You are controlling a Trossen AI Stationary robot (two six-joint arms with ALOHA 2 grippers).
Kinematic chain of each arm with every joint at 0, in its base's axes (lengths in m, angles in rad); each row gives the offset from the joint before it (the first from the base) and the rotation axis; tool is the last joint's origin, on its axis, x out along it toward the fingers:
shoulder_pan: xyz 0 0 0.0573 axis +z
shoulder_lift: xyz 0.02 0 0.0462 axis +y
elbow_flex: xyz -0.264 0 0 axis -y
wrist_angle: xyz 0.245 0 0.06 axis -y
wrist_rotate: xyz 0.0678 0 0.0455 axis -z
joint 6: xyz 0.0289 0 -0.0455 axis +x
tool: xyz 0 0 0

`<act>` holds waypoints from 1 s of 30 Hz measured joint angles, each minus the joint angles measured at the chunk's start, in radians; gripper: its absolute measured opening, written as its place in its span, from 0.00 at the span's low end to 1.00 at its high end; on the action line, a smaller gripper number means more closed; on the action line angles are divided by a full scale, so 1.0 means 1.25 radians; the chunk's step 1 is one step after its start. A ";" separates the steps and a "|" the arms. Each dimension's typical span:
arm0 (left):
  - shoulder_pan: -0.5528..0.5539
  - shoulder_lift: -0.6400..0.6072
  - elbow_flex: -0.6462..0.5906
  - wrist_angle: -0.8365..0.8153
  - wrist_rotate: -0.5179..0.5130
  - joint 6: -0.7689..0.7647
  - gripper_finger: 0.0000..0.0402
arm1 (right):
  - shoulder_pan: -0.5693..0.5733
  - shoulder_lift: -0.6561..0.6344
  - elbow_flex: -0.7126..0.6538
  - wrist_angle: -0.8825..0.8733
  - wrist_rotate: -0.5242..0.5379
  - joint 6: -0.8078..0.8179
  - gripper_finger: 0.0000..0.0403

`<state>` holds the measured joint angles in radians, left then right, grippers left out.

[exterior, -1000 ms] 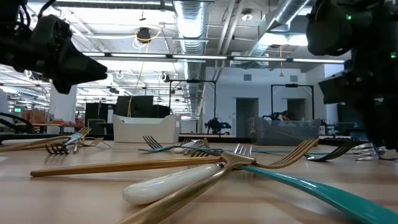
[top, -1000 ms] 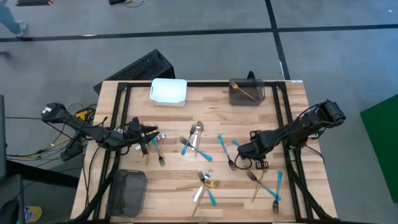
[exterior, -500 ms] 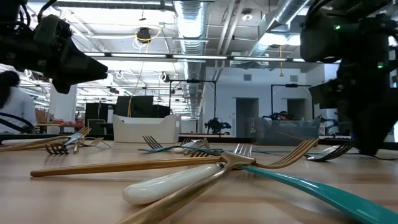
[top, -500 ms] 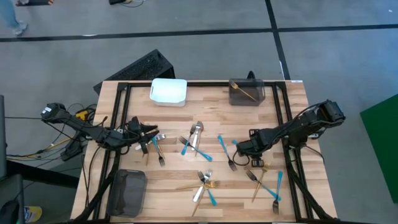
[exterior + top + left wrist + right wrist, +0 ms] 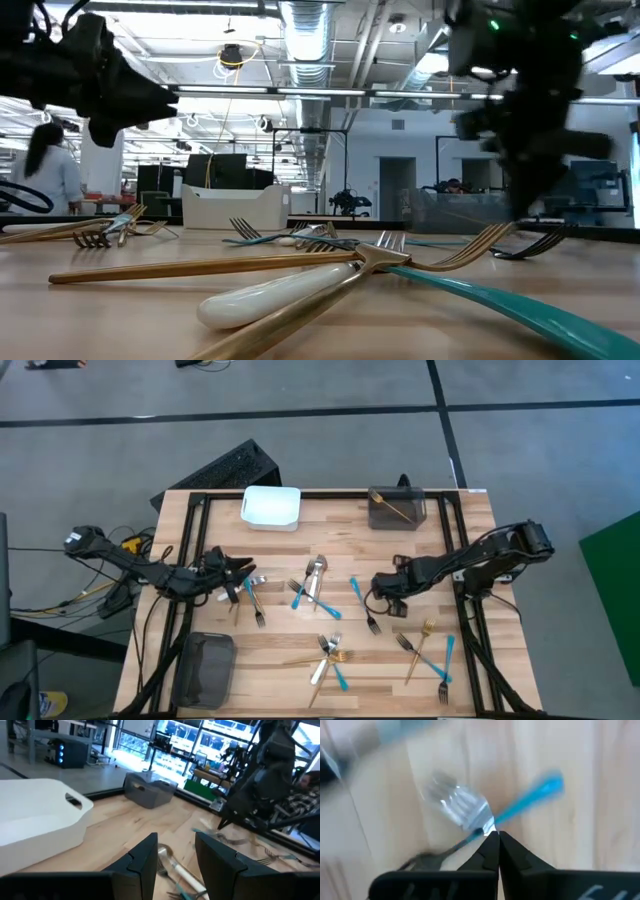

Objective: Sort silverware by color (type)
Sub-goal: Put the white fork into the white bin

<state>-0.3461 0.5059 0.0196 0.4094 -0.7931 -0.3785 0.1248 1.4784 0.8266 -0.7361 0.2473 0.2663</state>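
**Ana:** Fingertips (image 5: pixel 492 842) of the right gripper (image 5: pixel 381 589) are pressed together, their tips right over the neck of a fork with a silver head (image 5: pixel 485 820). I can't tell whether they pinch it or just touch it.

**Ben:** And the other arm?

**Ana:** Its fingers (image 5: pixel 145 857) on the left gripper (image 5: pixel 243 573) stand spread and hold nothing, hovering over the wooden table (image 5: pixel 470 550) left of the dark grey rectangular bin (image 5: pixel 397 510), above a white-handled spoon (image 5: pixel 181 872).

**Ben:** Where is the rest of the silverware?

**Ana:** Scattered below that grey bin: a crossed heap of gold, white and blue pieces (image 5: pixel 330 655), a gold fork (image 5: pixel 420 650) and a blue fork (image 5: pixel 447 660) to the lower right.

**Ben:** How would the fork handle?

**Ana:** Light, stiff and slick, I'd judge, lying flat on the wood. A pinch across the narrow neck or mid-handle looks best; anywhere else it could pivot or slip.
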 joint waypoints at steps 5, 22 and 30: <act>0.012 0.082 0.000 0.057 0.019 -0.004 0.30 | -0.033 -0.001 0.043 0.145 0.014 -0.072 0.02; 0.012 0.184 0.000 0.067 0.005 -0.064 0.30 | -0.168 -0.001 0.005 0.044 -0.002 0.285 0.41; 0.012 0.184 0.000 0.064 0.016 -0.070 0.30 | -0.186 -0.001 -0.064 0.091 -0.034 0.377 0.50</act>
<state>-0.3313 0.7353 0.0200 0.4889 -0.7731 -0.4660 -0.1076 1.4776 0.7467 -0.6228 0.2047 0.7381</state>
